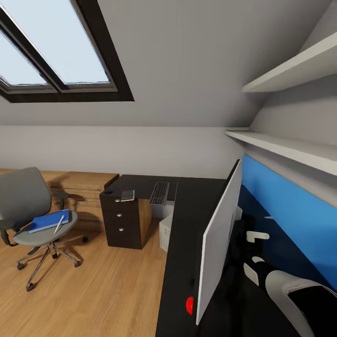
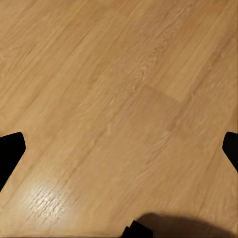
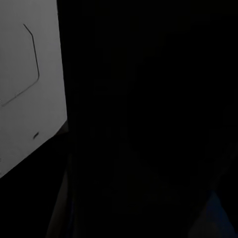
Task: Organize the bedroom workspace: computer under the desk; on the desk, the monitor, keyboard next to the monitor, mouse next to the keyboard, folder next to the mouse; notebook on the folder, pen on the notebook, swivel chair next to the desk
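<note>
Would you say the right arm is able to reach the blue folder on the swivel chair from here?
Probably not: the right arm is behind the monitor, and the folder lies across the room on the swivel chair.

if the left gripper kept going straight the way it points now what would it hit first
Most likely the bare wooden floor: the left wrist view looks along the open fingers onto planks, nothing between, though depth is unclear.

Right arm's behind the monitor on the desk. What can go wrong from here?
1. The monitor stands edge-on right beside the right arm; a sideways swing might tip it off the desk.
2. The right wrist view is mostly dark, so gripper state there can't be checked.
3. The pen lies loose on the folder on the swivel chair; lifting the folder may roll it to the floor.
</note>
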